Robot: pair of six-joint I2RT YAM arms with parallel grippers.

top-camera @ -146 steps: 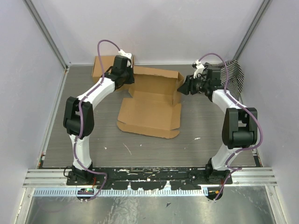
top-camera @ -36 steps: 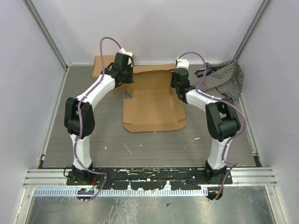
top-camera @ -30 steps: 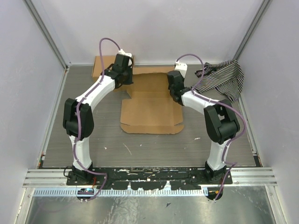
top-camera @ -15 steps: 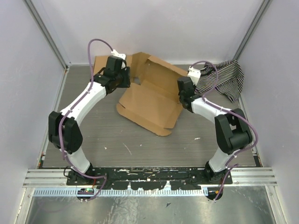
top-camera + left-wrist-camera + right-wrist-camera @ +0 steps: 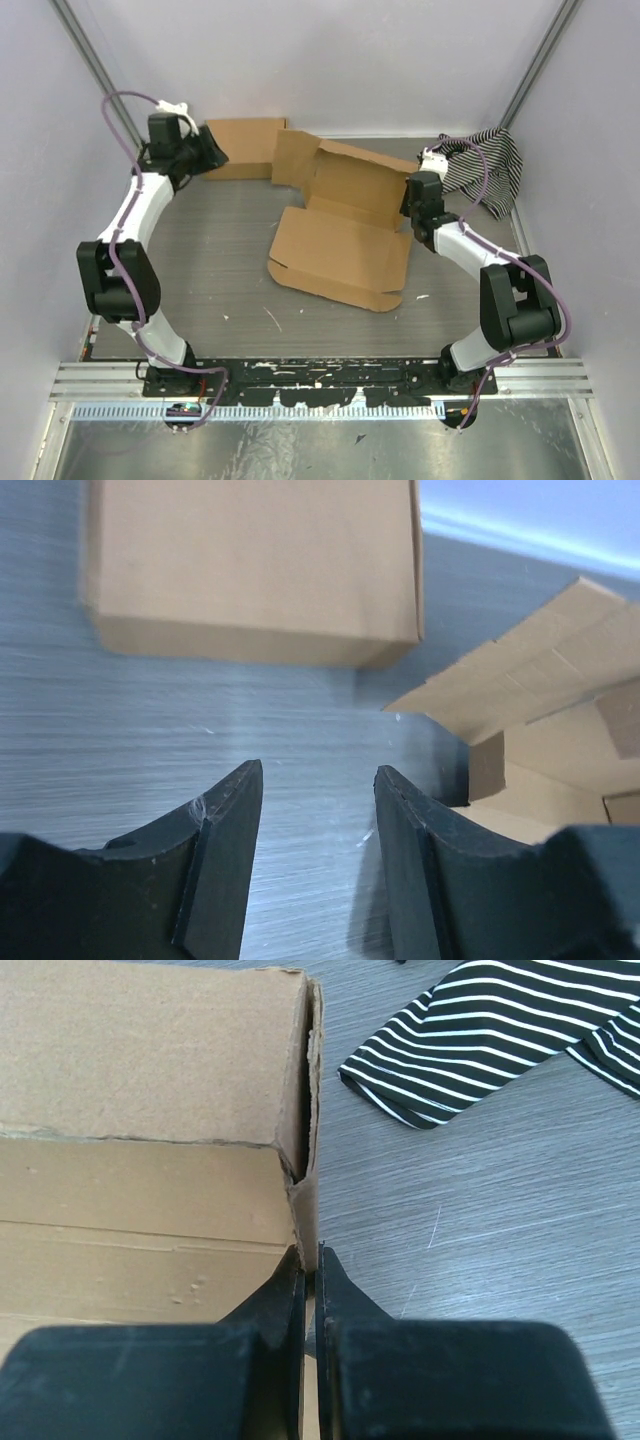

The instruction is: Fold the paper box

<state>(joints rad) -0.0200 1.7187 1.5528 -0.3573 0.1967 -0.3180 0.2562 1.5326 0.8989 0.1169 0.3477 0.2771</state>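
Observation:
The paper box (image 5: pixel 340 235) lies mid-table as a brown cardboard sheet, its front panel flat and its back half raised into walls. My right gripper (image 5: pixel 410 207) is shut on the box's upright right side wall (image 5: pixel 309 1222), with both fingertips pinching the torn cardboard edge (image 5: pixel 311 1255). My left gripper (image 5: pixel 212 156) hangs at the back left, open and holding nothing, its jaws (image 5: pixel 315 785) over bare table. From there the paper box (image 5: pixel 545 690) shows at the right, apart from the fingers.
A compact closed cardboard box (image 5: pixel 243 146) sits at the back left, just ahead of the left gripper (image 5: pixel 250 565). A black-and-white striped cloth (image 5: pixel 492 165) lies bunched in the back right corner (image 5: pixel 500 1030). Walls and metal rails enclose the table.
My left gripper has opened, let go of the paper box and swung away to the back left. The box has shifted and turned on the table, with the right gripper now pinching its side wall.

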